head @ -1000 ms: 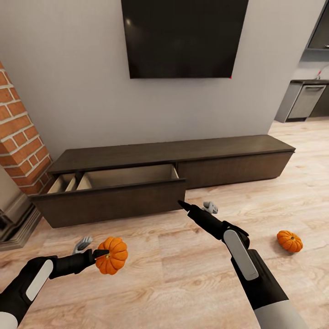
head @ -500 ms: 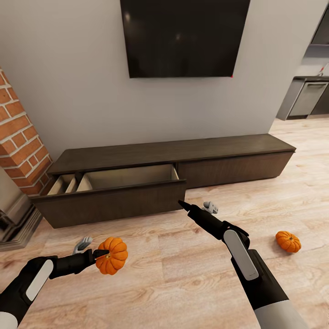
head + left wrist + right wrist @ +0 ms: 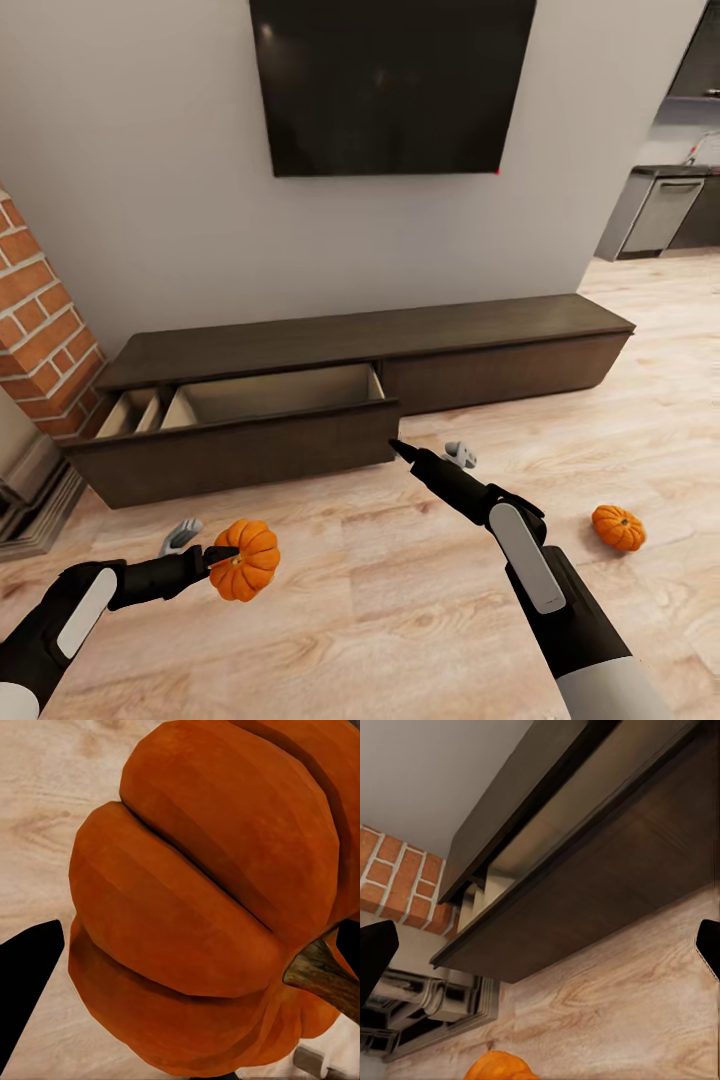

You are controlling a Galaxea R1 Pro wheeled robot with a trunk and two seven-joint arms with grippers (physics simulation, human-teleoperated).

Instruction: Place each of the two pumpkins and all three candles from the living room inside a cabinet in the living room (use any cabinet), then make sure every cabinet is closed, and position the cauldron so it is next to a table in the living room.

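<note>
An orange pumpkin [image 3: 247,560] hangs well above the floor with my left gripper [image 3: 212,553] shut on it; in the left wrist view the pumpkin [image 3: 202,900] sits between the fingers. A second pumpkin [image 3: 617,527] lies on the floor at the right. My right gripper [image 3: 428,452] is open and holds nothing, well above the floor in front of the cabinet [image 3: 400,335]. The cabinet's left drawer [image 3: 240,445] is pulled out, showing a pale inside; the right wrist view looks at this drawer front [image 3: 607,907]. The candles and the cauldron are out of view.
A red brick fireplace [image 3: 40,330] with a stone hearth base [image 3: 30,500] stands left of the cabinet. A black TV [image 3: 390,85] hangs on the grey wall above. At the far right, a kitchen with an appliance [image 3: 660,215] opens beyond the wood floor.
The whole picture has shifted a little to the left, so the camera has moved. Both arms keep their pose and the left gripper still holds the pumpkin.
</note>
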